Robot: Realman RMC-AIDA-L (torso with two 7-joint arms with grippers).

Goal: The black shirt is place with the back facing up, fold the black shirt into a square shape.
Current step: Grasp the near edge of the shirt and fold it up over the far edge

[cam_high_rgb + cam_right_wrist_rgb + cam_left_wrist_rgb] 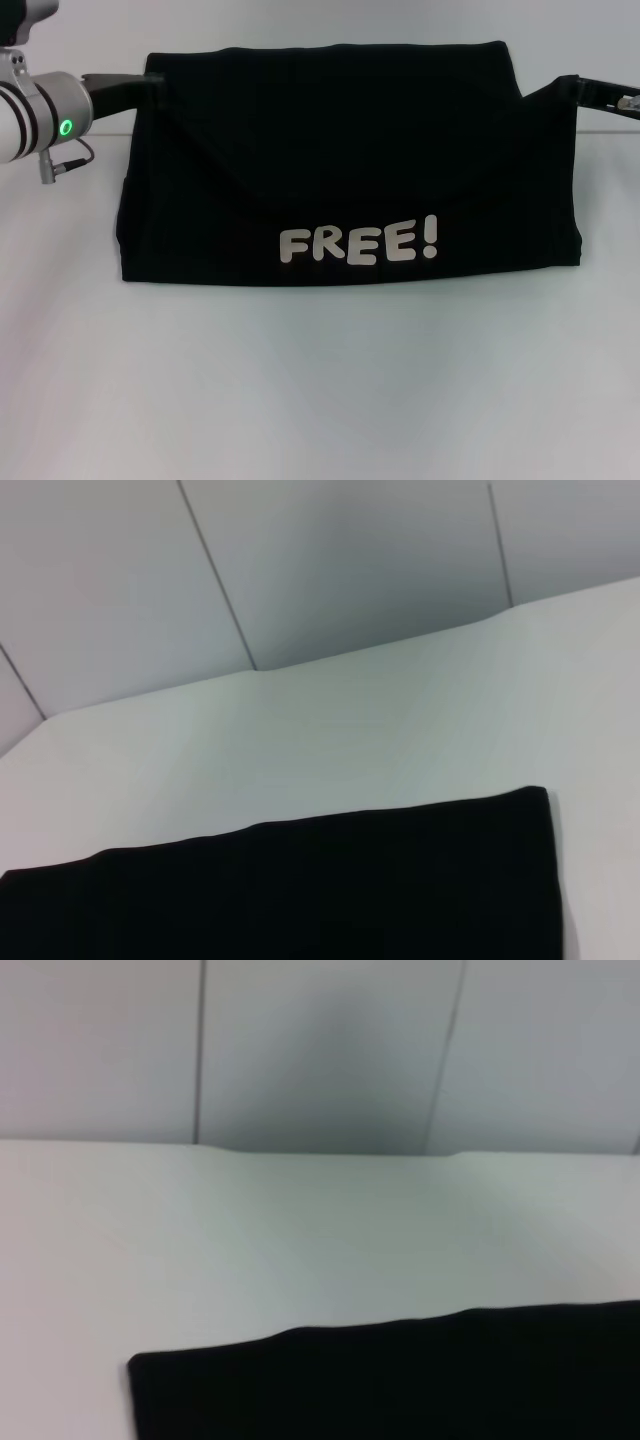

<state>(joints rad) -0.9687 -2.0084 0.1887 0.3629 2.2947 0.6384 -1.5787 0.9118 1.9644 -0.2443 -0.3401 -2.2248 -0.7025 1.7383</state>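
Black shirt (pixel 340 170) lying long axis 9-to-3, left gripper (pixel 150 88) at 10, right gripper (pixel 572 88) at 2, grip unclear on both.

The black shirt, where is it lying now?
In the head view the black shirt lies folded at the middle of the white table, print side up, between the left arm and the right gripper.

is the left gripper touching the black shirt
Cannot tell. In the head view the left gripper meets the black shirt's upper corner, but the cloth hides its tips; the left wrist view shows only shirt and table.
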